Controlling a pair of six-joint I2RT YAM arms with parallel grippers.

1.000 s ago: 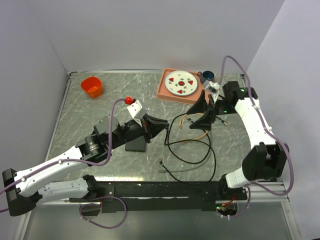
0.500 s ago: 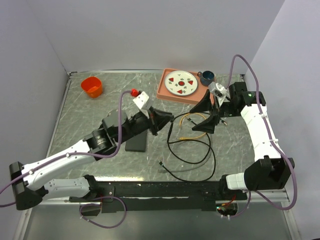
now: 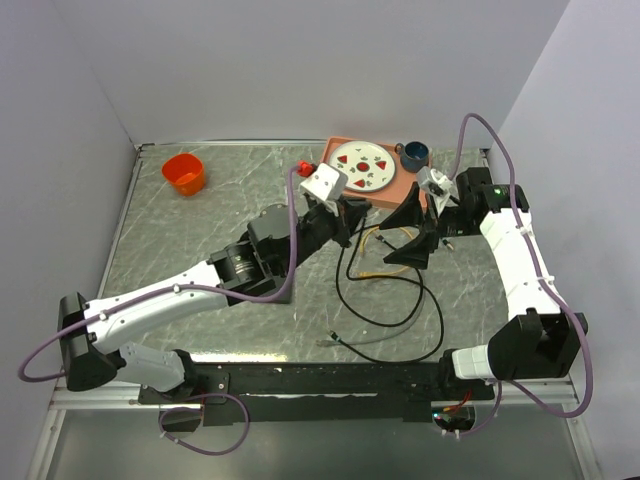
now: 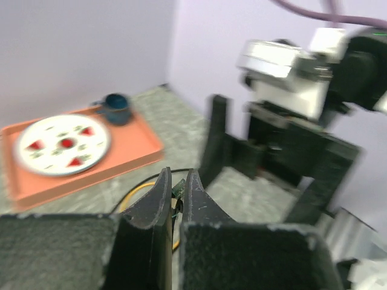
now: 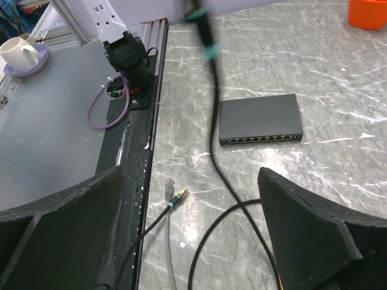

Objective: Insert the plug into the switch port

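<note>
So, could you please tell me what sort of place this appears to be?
Probably a robotics lab test cell: a left arm and right arm mounted at a marble-patterned table, plain walls enclosing it, and a black switch with loose cables.

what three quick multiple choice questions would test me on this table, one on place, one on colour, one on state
1. The plate lies:
A. on the tray
B. on the switch
C. on the bare table

2. The cup at the far left is:
A. blue
B. orange
C. white

3. The right tool is:
A. shut on a cable
B. shut on a mug
C. open, holding nothing

Answers:
1 A, the plate sits inside the tray's rim.
2 B, the cup is bright orange.
3 C, its fingers stand wide apart with nothing gripped between them.
</note>
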